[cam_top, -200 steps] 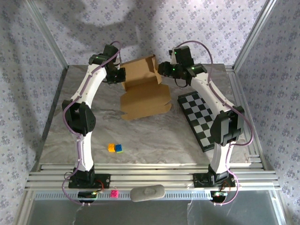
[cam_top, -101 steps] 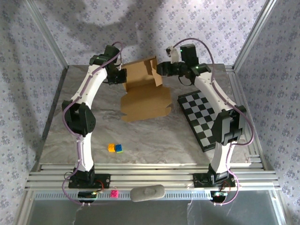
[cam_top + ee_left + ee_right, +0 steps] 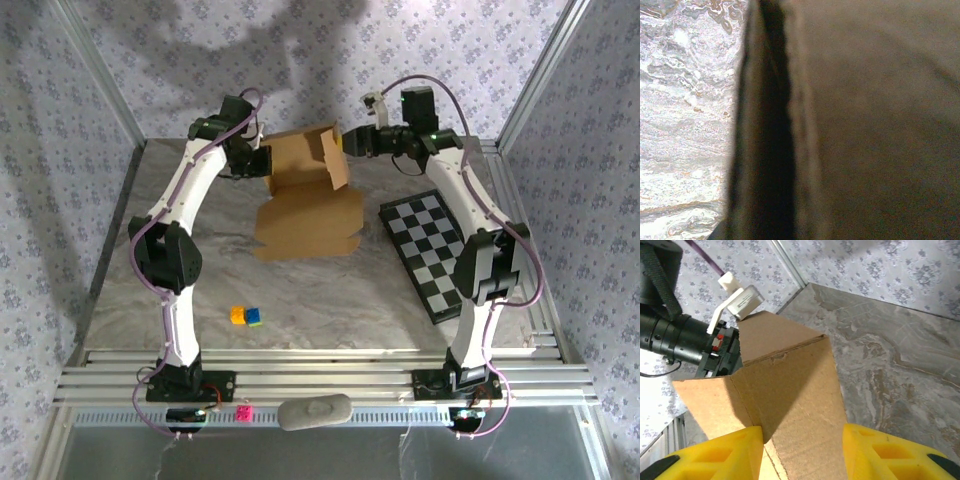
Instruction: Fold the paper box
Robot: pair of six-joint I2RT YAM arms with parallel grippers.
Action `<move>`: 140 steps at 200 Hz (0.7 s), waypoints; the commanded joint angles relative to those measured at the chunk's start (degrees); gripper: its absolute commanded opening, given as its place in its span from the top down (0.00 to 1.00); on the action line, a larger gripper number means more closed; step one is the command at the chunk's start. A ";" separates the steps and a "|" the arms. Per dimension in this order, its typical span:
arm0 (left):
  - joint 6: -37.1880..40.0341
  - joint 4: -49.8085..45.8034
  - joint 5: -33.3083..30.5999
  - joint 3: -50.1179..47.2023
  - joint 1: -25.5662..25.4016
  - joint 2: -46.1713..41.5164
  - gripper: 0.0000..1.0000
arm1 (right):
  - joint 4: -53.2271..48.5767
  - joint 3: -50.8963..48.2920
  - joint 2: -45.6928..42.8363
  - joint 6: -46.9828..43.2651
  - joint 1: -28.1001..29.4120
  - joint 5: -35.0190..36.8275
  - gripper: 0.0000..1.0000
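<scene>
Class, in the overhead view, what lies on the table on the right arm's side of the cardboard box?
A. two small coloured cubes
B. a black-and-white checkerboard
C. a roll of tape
B: the checkerboard lies flat just right of the paper box; the two cubes sit further forward, to its left.

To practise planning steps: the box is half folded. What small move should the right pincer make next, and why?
Probably close the right pincer on the side flap: its fingers stand apart astride it, while the left pincer holds the box by its raised wall.
</scene>
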 commanded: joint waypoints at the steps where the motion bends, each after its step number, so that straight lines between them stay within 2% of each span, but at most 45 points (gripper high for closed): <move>1: 0.68 0.57 1.62 0.15 -0.23 -2.66 1.00 | -2.08 0.15 -0.48 -2.60 0.60 -1.47 0.53; 53: 0.59 0.54 1.70 0.33 -0.23 -2.59 1.00 | -4.03 -0.56 -1.28 -5.47 2.09 0.80 0.51; 99: 0.70 0.51 1.65 0.39 -0.28 -2.82 1.00 | -4.26 -0.88 -2.04 -6.20 2.44 1.36 0.43; 140: 0.68 0.70 2.00 0.42 -0.23 -3.12 1.00 | -4.92 -1.18 -1.94 -7.12 2.79 2.12 0.42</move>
